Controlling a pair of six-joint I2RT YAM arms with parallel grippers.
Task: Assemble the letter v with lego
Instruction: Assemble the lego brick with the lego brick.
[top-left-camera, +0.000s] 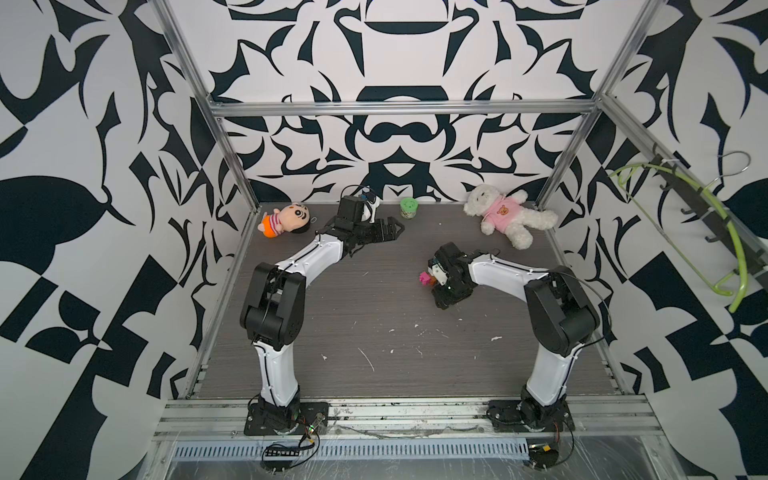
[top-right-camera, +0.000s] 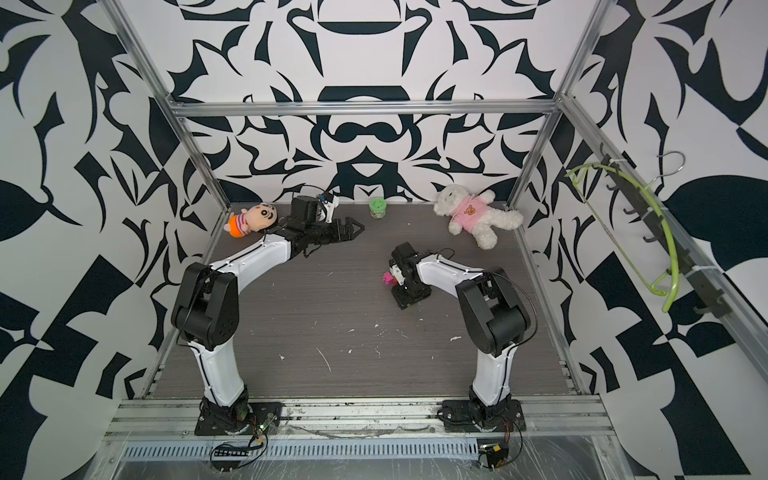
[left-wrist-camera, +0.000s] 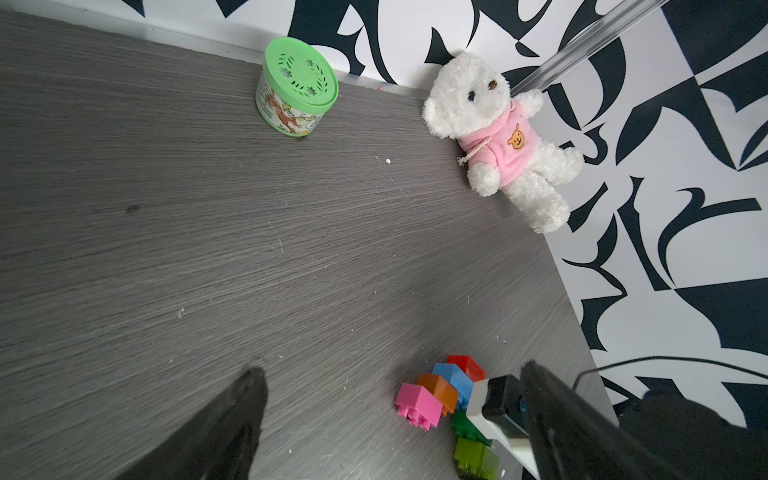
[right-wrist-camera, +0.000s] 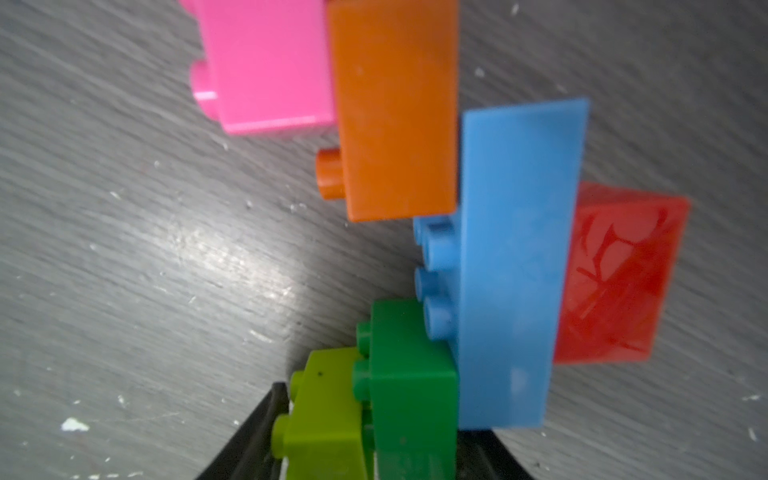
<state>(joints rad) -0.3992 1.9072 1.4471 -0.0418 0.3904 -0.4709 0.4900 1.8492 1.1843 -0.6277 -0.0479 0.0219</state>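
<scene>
right gripper (right-wrist-camera: 374, 415) pinching the lime and dark green end of the letter v (right-wrist-camera: 519, 266), whole thing lying flat on the tabletop (top-left-camera: 374, 299) right of centre, left gripper (left-wrist-camera: 390, 370) spread wide, empty, up near the back

Lego V (right-wrist-camera: 515, 266) of six joined coloured bricks lies on its side.

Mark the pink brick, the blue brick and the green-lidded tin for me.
pink brick (right-wrist-camera: 266, 66), right wrist view, on its flat side face.
blue brick (right-wrist-camera: 519, 266), right wrist view, middle of its long flat side.
green-lidded tin (left-wrist-camera: 300, 77), left wrist view, centre of the lid.
</scene>
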